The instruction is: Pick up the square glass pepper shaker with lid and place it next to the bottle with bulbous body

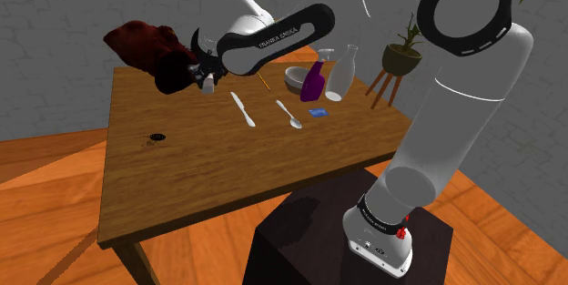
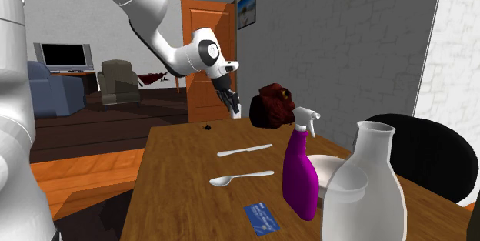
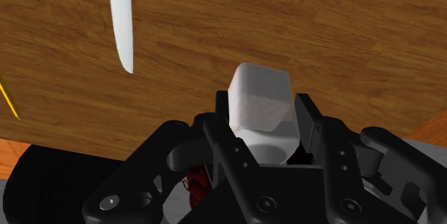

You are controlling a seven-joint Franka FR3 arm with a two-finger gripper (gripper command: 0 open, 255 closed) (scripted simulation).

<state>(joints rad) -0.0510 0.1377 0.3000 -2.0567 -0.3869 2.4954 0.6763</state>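
A white square shaker (image 3: 259,90) sits clasped between my two black fingers, with my gripper (image 3: 262,119) shut on it. In the shoulder view the gripper (image 1: 207,79) hangs above the far part of the wooden table (image 1: 200,174), and the shaker (image 1: 210,84) pokes out below it. From the second exterior view the gripper (image 2: 232,102) holds the shaker (image 2: 235,112) in the air near the table's far end. The pale bottle with a bulbous body (image 1: 339,76) (image 2: 364,193) stands at the shoulder view's back right, well apart from the gripper.
Beside the bulbous bottle stand a purple spray bottle (image 1: 313,83) (image 2: 299,174) and a white bowl (image 1: 297,77). A knife (image 1: 242,108) (image 3: 122,18), a spoon (image 1: 289,114) and a blue card (image 1: 318,111) lie mid-table. A dark red bundle (image 1: 146,46) sits just behind the gripper.
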